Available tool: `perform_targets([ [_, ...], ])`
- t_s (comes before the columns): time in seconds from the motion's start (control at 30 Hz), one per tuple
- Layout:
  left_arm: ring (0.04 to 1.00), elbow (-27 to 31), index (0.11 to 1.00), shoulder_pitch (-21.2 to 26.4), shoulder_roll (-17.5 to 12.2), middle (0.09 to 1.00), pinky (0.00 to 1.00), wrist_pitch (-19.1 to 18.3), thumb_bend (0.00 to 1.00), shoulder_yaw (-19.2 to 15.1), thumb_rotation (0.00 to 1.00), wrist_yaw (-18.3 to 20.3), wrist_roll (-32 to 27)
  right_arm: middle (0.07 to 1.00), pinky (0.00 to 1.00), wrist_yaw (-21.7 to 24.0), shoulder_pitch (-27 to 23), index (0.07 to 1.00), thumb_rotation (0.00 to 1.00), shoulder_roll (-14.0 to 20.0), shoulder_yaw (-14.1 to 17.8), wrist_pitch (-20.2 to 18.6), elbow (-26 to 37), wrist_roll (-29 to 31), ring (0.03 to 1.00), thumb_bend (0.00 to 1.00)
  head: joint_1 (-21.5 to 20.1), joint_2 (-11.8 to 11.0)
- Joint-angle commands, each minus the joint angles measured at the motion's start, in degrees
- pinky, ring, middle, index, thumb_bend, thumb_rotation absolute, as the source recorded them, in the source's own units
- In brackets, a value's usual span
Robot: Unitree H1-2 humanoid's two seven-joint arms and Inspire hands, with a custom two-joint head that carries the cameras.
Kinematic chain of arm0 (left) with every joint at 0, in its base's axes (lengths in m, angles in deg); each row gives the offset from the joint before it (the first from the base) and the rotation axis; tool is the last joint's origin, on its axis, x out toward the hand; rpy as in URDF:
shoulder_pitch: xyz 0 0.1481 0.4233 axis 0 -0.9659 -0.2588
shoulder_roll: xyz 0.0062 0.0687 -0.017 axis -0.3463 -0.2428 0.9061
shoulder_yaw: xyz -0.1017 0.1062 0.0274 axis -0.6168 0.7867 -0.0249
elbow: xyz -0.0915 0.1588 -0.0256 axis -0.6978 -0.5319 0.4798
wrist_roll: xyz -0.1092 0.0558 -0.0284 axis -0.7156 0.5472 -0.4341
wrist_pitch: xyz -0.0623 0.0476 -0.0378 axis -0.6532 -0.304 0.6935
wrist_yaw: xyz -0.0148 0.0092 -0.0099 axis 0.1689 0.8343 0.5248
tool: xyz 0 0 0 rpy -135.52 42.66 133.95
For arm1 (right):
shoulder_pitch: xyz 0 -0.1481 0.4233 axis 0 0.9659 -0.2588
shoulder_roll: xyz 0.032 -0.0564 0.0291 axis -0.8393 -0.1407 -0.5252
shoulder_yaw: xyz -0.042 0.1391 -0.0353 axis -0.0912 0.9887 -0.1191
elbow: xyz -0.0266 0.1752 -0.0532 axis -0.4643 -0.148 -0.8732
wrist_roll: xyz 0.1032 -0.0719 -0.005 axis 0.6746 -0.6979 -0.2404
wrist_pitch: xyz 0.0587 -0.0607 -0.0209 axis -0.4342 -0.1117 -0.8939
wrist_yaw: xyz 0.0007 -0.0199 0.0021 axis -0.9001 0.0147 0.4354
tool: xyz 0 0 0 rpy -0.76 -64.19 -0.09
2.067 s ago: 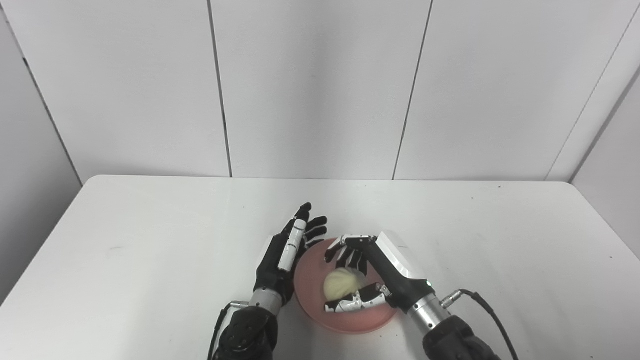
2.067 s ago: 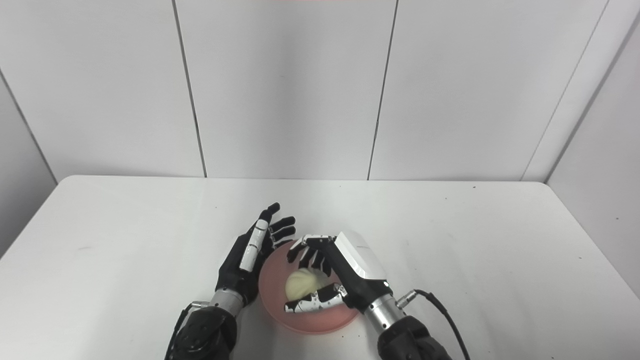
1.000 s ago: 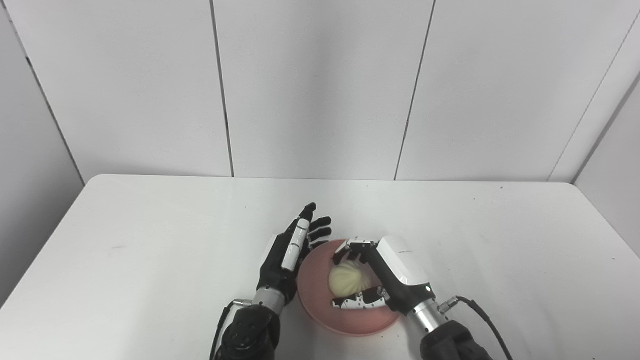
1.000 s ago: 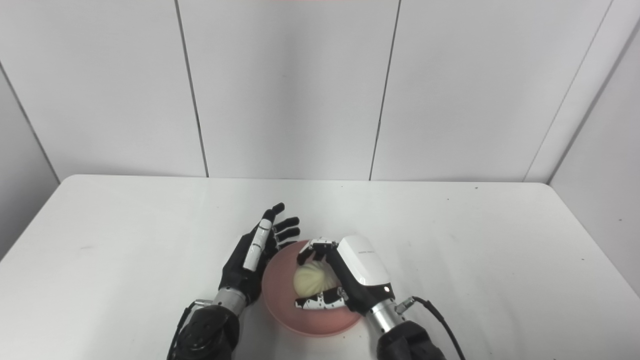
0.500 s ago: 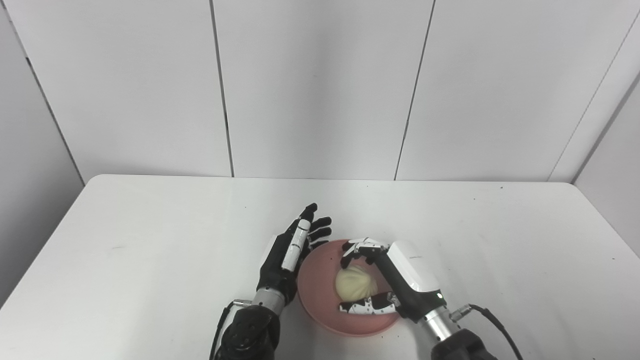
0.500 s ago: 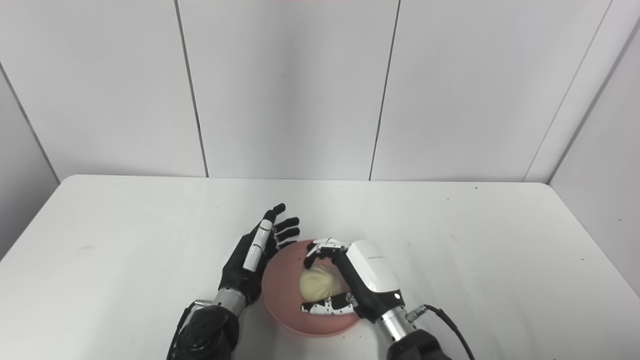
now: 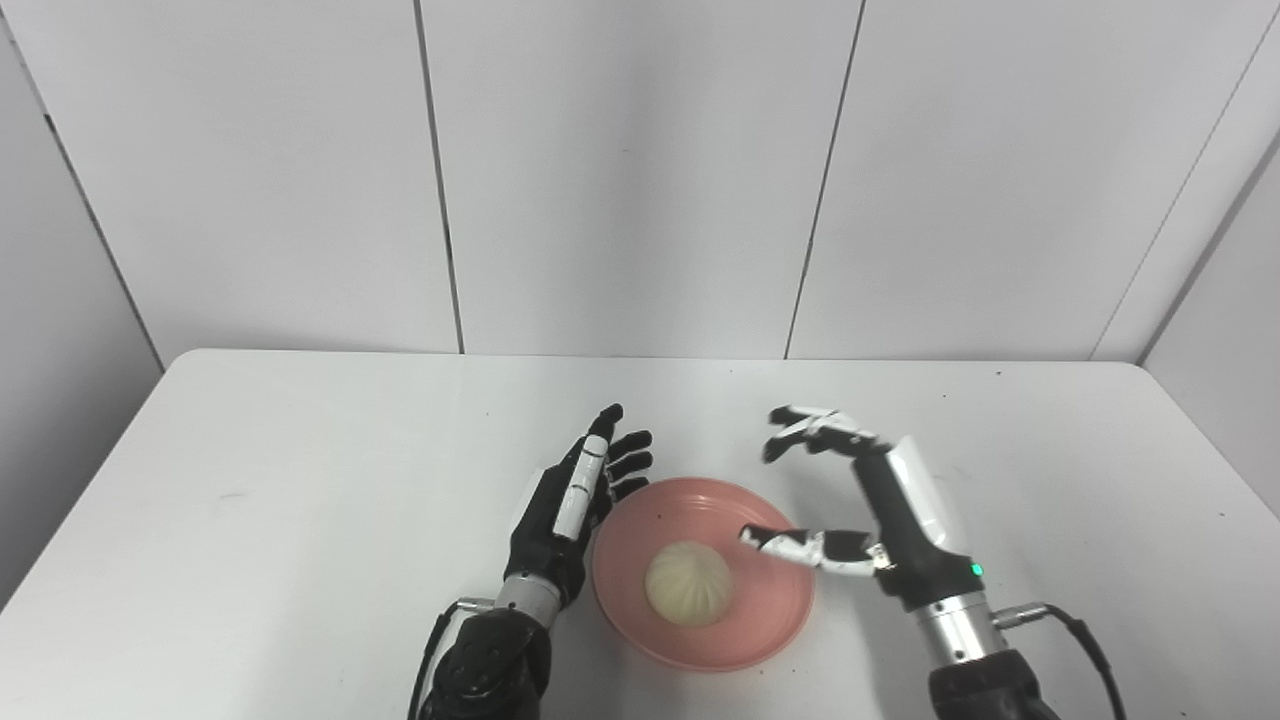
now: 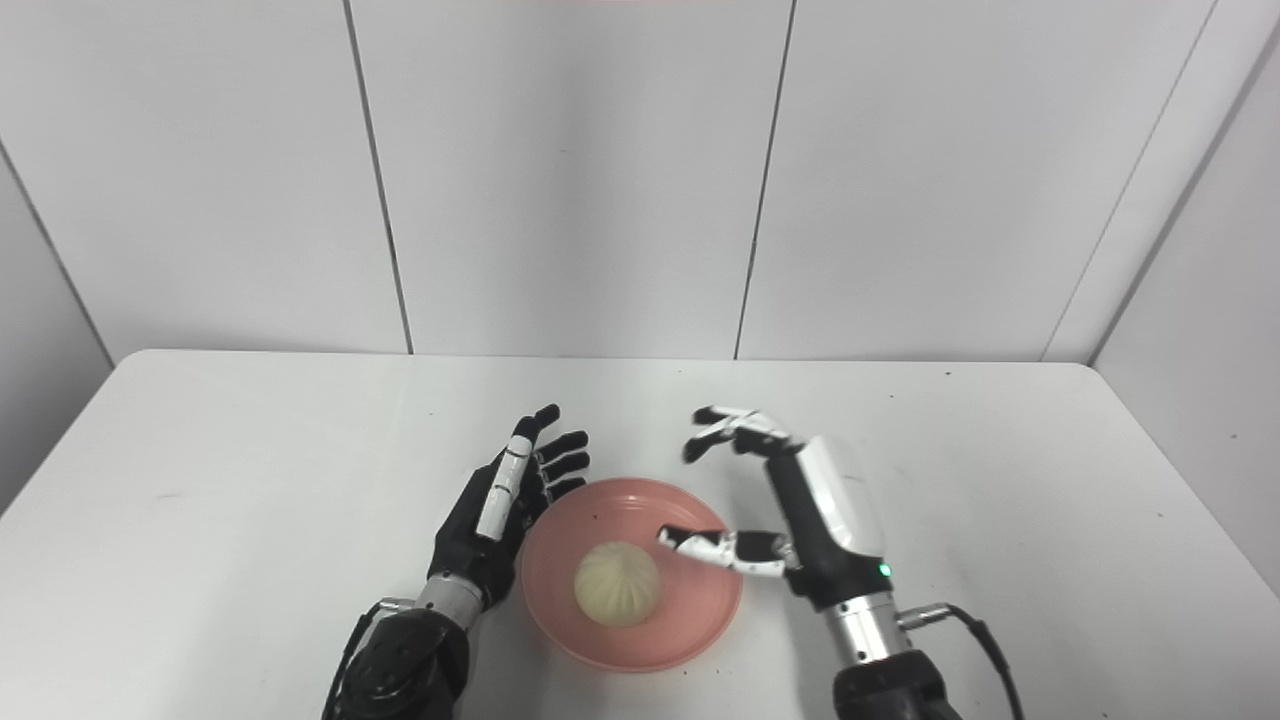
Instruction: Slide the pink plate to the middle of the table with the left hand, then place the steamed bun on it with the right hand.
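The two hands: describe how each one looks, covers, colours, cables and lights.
The left hand is mostly black, with a white strip along one finger, a silver wrist ring and a black forearm with a thin cable. The right hand has a glossy white back cover, black-and-white fingers, a small green light near the wrist, a silver wrist and a black cable plugged into its side.

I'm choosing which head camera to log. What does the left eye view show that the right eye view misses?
Left eye view only: more grey wall left of the white table. Right eye view only: more wall past its right edge. Both: the white steamed bun on the round pink plate, the open left robot hand beside it, the open right robot hand off the bun.
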Motion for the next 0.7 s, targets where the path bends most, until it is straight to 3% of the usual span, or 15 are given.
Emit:
perform_targets([
  [0.0,0.812,-0.5,0.894,0.3,-0.4,0.811,0.78,-0.8,0.61,-0.1,0.9,0.4,-0.2,0.73,0.62,-1.9,-2.0,0.496,0.16,-0.3,0.8,3.3,0.9,1.4,0.722,0.51,0.0,0.0],
  [0.23,0.816,0.0,0.894,0.1,-0.4,0.813,0.77,-1.0,0.6,-0.3,0.89,0.2,-0.3,0.718,0.61,-4.0,-2.6,0.497,0.16,-0.4,1.6,4.5,0.6,0.7,0.708,0.51,-0.3,0.0],
  [0.33,0.822,0.6,0.895,0.0,-0.6,0.815,0.78,-0.6,0.61,-0.4,0.89,-0.8,0.7,0.725,0.62,-3.5,-2.4,0.498,0.17,-1.5,2.5,3.0,-1.1,4.5,0.715,0.51,-0.6,-0.1],
  [0.37,0.827,1.0,0.9,0.0,-0.7,0.82,0.79,-0.6,0.61,-0.6,0.89,-1.3,0.9,0.74,0.63,-3.0,-2.2,0.622,0.41,-2.0,2.7,1.9,-1.5,6.1,0.723,0.59,-0.9,-0.1],
  [0.43,0.85,1.5,0.909,-0.1,-0.8,0.836,0.81,0.0,0.62,-1.1,0.88,-2.2,1.2,0.767,0.63,-1.6,-1.8,0.731,0.71,-2.9,3.0,-0.3,-2.3,8.9,0.72,0.64,-1.2,0.0],
  [0.47,0.863,1.7,0.911,-0.1,-0.8,0.844,0.83,0.5,0.62,-1.3,0.88,-2.8,1.4,0.785,0.64,-0.2,-1.6,0.764,0.79,-3.3,3.1,-1.8,-2.6,11.7,0.732,0.65,-1.2,0.0],
  [0.53,0.887,2.1,0.915,-0.4,-0.8,0.866,0.87,1.4,0.61,-1.8,0.89,-3.8,1.8,0.843,0.73,2.8,-1.4,0.856,0.91,-4.3,3.7,-5.9,-2.9,18.3,0.792,0.65,-1.5,0.0],
  [0.63,0.899,2.4,0.914,-0.7,-1.0,0.884,0.9,2.8,0.61,-2.0,0.91,-4.3,2.2,0.883,0.8,4.9,-1.4,0.921,0.95,-6.0,5.2,-10.7,-3.7,25.3,0.838,0.65,-2.3,0.0],
  [0.67,0.907,2.4,0.922,-0.8,-1.2,0.888,0.91,3.2,0.61,-1.9,0.91,-4.3,2.3,0.896,0.82,5.1,-1.4,0.931,0.95,-6.5,5.6,-11.6,-4.1,27.1,0.855,0.7,-2.4,0.0],
])
